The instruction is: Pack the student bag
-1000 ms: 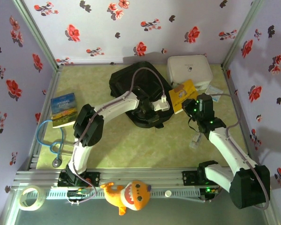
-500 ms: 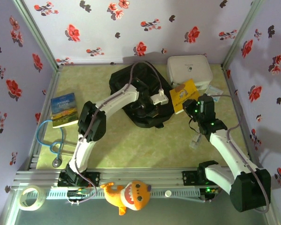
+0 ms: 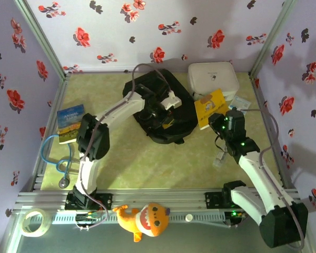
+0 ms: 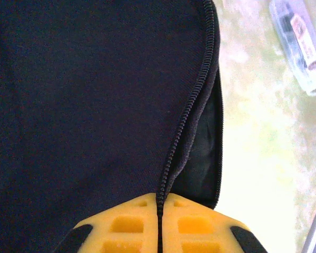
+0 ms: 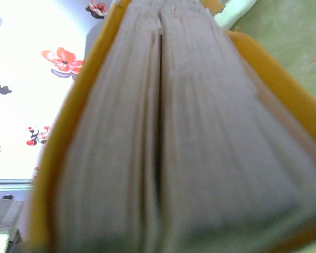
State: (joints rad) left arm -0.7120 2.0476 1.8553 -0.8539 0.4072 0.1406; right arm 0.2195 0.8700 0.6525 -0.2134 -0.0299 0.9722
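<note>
Two arms at work, both reaching up the top view. Left gripper (image 3: 159, 116) is down on the student bag (image 3: 181, 120), the big black backpack lying flat on the table (image 3: 147, 163) at upper centre, just left of the white zip case (image 3: 213, 78). Wrist view now: black fabric (image 4: 84, 95) across the left and middle, the zipper (image 4: 192, 110) curving down from the top and running straight into the seam between the yellow fingers (image 4: 126, 226). Those pads are pressed together at the bottom edge (image 4: 159, 224), pinching the bag's zipper edge, and a flap gapes a little to the right of it. Small clear packet (image 4: 300, 42) lies on the table at upper right there.

Over on the right, the right gripper (image 3: 219, 120) is clamped on a yellow book (image 3: 209, 107), held tilted between bag and case. Its camera looks along the page edges (image 5: 189, 132), yellow covers either side.

Far left: a blue book (image 3: 71, 122), a stethoscope (image 3: 63, 161). Bottom edge: an orange plush (image 3: 145, 220) and a tape roll (image 3: 34, 221)
</note>
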